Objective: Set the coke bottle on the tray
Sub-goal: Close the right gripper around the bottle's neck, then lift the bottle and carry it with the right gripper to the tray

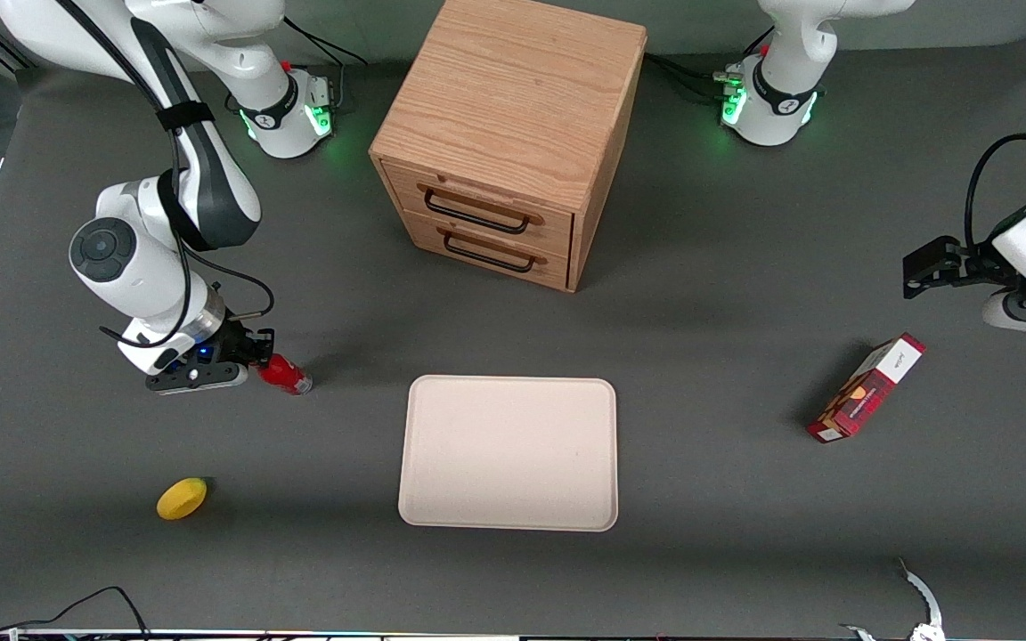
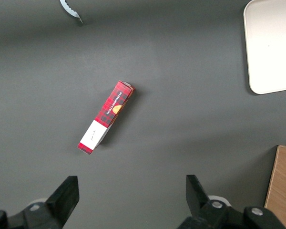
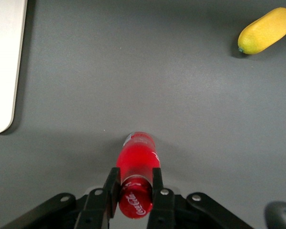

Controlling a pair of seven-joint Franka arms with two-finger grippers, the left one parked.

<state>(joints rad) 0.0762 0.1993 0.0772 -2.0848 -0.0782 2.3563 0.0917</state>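
Toward the working arm's end of the table, the coke bottle (image 3: 136, 175) was recorded clamped between the gripper (image 3: 133, 191) fingers, long axis pointing away from the wrist, tray (image 1: 508, 452) lying apart sideways.

The gripper (image 1: 256, 363) is raised over the table (image 1: 727, 267) toward the working arm's end, at the capped end of the bottle (image 1: 284, 375), which tilts beside the tray (image 1: 509, 452). A lemon (image 1: 182, 498) lies nearer the camera. A cabinet (image 1: 506, 133) stands above the tray; a carton (image 1: 867, 388) lies toward the parked arm's end.
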